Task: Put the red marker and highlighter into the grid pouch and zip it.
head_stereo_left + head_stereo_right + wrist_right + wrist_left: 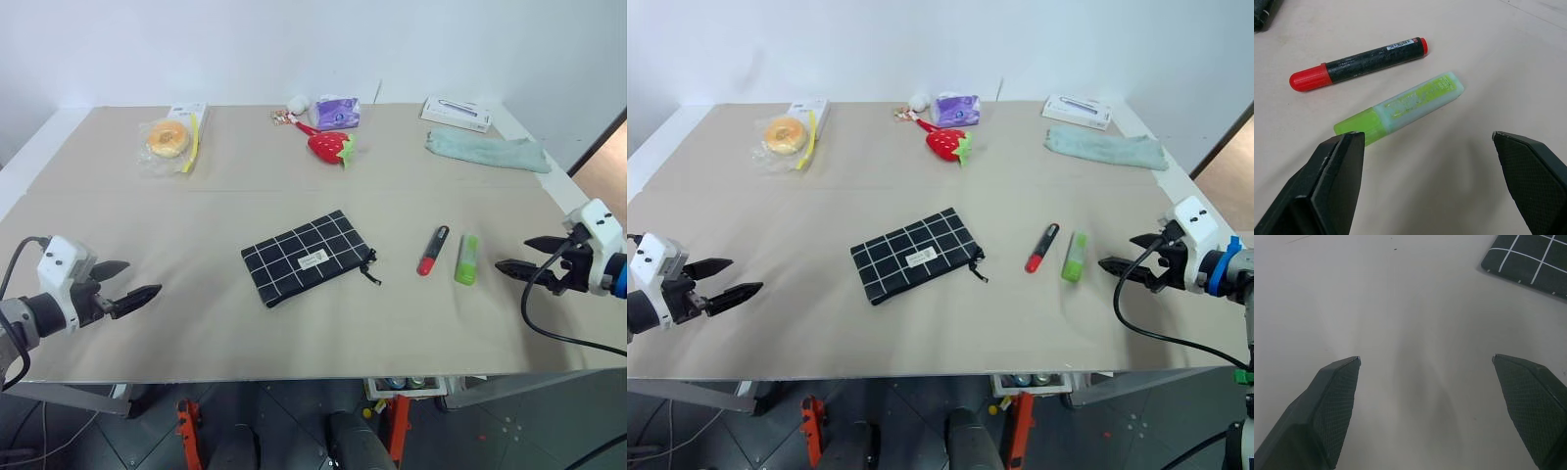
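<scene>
The grid pouch lies flat at the middle of the table, its zipper pull pointing right; a corner of it shows in the left wrist view. To its right lie the red marker and, beside that, the lime-green highlighter, both loose on the table. My right gripper hovers open just right of the highlighter, pointing at it; its wrist view has the highlighter and the marker ahead of the open gripper. Far to the pouch's left, my left gripper is open and holds nothing.
Along the back of the table lie a bagged donut, a red plush strawberry, a purple packet, a white box and a folded green cloth. The table's front edge runs nearer to me than both grippers.
</scene>
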